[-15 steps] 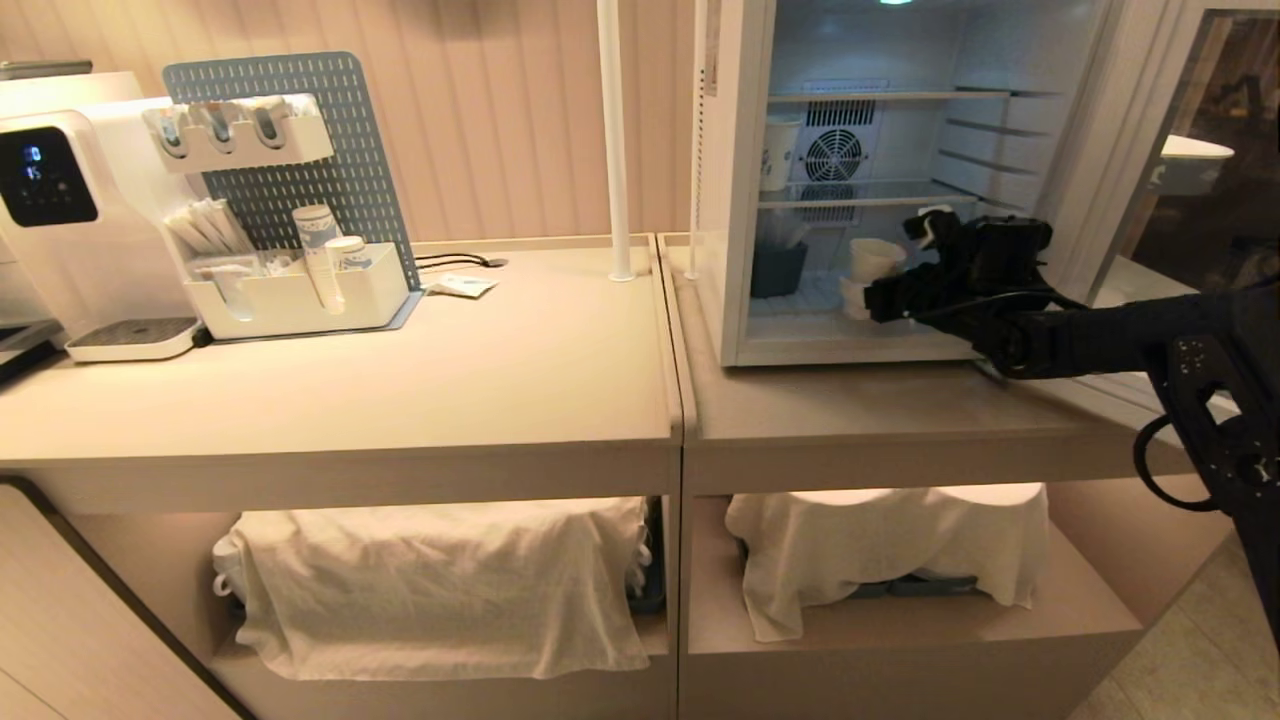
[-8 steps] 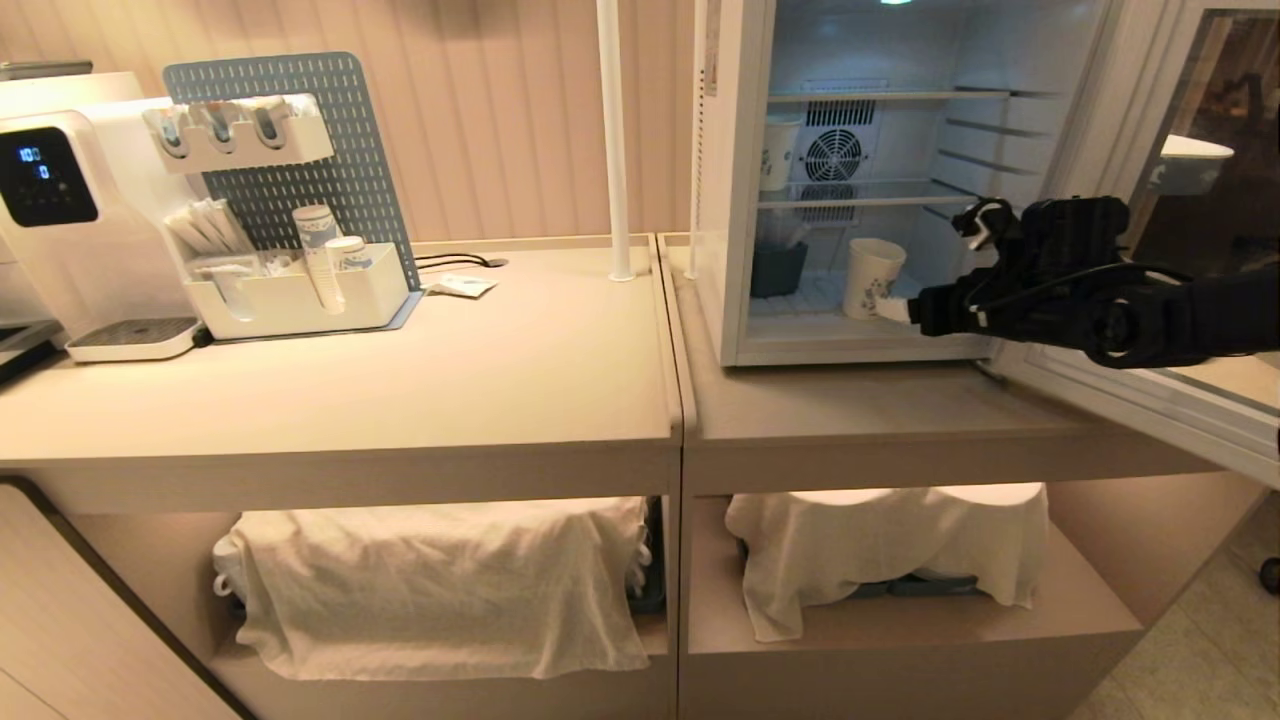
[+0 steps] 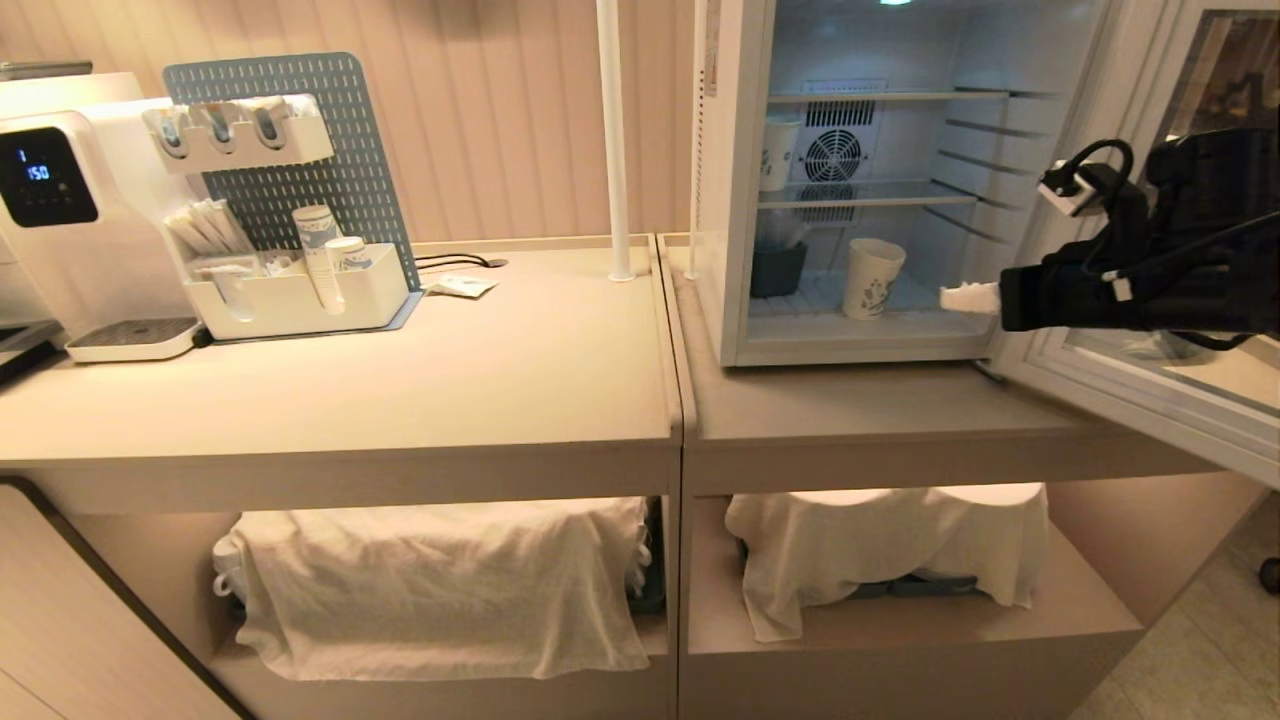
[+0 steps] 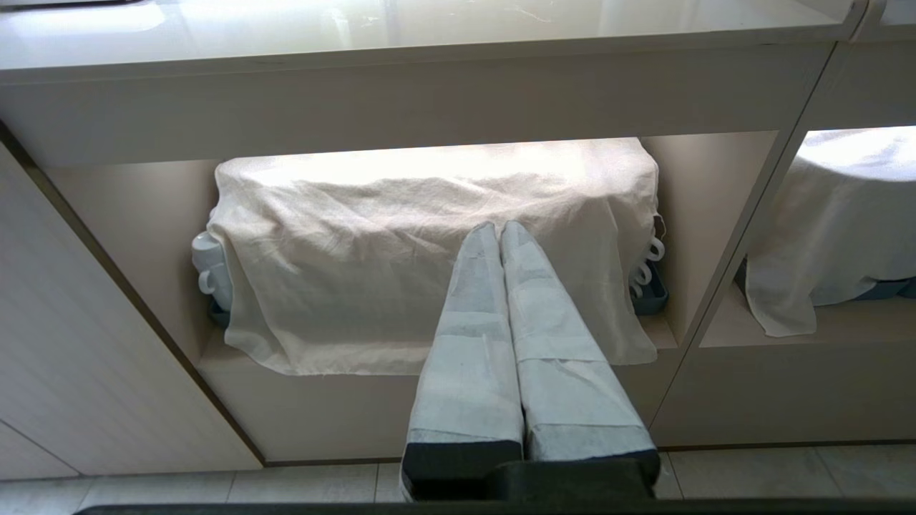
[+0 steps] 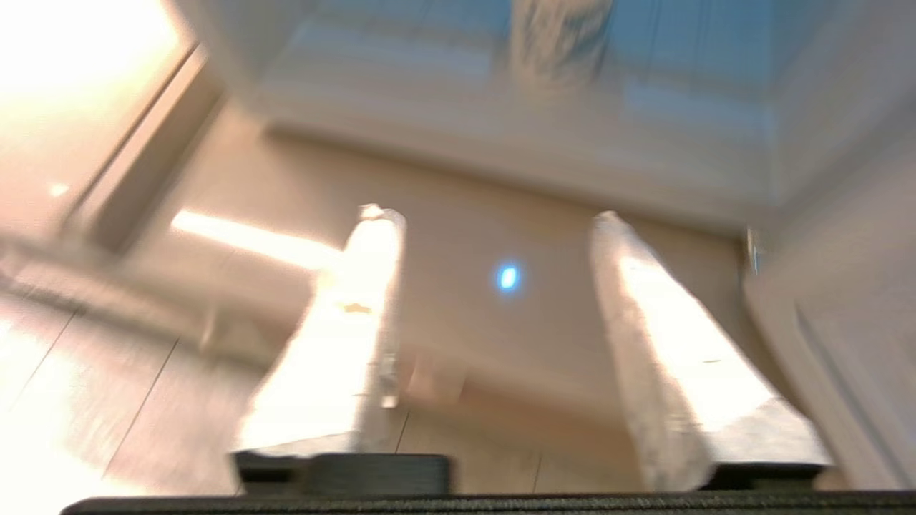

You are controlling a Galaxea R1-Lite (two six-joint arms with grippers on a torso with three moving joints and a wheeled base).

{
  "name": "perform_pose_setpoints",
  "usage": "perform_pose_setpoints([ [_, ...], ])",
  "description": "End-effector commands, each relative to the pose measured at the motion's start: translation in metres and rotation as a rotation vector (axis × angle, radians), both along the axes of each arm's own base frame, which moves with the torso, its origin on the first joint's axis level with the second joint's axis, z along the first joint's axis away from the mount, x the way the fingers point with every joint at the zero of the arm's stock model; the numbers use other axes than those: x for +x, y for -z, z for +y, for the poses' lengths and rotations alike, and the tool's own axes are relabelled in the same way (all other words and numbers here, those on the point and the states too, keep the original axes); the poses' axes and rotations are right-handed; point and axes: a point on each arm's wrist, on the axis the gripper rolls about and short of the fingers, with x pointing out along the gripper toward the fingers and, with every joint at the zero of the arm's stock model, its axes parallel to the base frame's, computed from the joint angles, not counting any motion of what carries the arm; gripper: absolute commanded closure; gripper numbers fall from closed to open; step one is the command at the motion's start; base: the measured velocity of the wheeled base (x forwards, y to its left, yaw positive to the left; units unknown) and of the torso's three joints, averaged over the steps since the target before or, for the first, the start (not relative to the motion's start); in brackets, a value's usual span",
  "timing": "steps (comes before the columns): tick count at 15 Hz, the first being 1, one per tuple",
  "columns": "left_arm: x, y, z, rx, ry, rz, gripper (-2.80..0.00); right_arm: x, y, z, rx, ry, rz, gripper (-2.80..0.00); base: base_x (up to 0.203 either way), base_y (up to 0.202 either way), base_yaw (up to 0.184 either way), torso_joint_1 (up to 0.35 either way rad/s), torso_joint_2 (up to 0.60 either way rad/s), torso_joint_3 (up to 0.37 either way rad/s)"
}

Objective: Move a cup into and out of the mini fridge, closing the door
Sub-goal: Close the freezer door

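Withdrawing from the mini fridge [image 3: 735, 200], the right gripper [image 3: 968, 297] is now empty, fingers apart; the cup [image 3: 873, 277] stands released on its floor near the front edge. Door [image 3: 1150, 390] remains open; closing comes next.

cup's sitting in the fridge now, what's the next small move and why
Probably swing the right gripper, empty and open, round behind the door to push it shut: the cup stands alone on the mini fridge floor, and the door hangs wide open.

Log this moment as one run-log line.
cup: upright on mini fridge floor | door: open | right gripper: open, empty, outside | left gripper: shut, parked
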Motion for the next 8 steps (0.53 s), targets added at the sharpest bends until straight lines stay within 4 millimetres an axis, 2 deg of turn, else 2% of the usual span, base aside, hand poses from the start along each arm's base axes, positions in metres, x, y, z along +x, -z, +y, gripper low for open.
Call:
perform_pose_setpoints([
  [1,0.0,0.0,0.0,0.0,-0.001,0.0,0.0,-0.061,-0.035,0.0,-0.008,0.018,0.026,0.0,0.0,0.0,0.0,0.0,0.0,0.0],
  [5,0.0,0.0,0.0,0.0,-0.001,0.0,0.0,-0.151,-0.045,-0.003,-0.088,0.176,0.117,0.0,0.0,0.0,0.0,0.0,0.0,0.0],
  [7,0.0,0.0,0.0,0.0,-0.002,0.0,0.0,-0.191,-0.036,-0.006,-0.121,0.236,0.114,0.0,0.0,0.0,0.0,0.0,0.0,0.0],
  [8,0.0,0.0,0.0,0.0,-0.001,0.0,0.0,-0.214,-0.023,-0.007,-0.147,0.262,0.12,0.0,0.0,0.0,0.0,0.0,0.0,0.0],
])
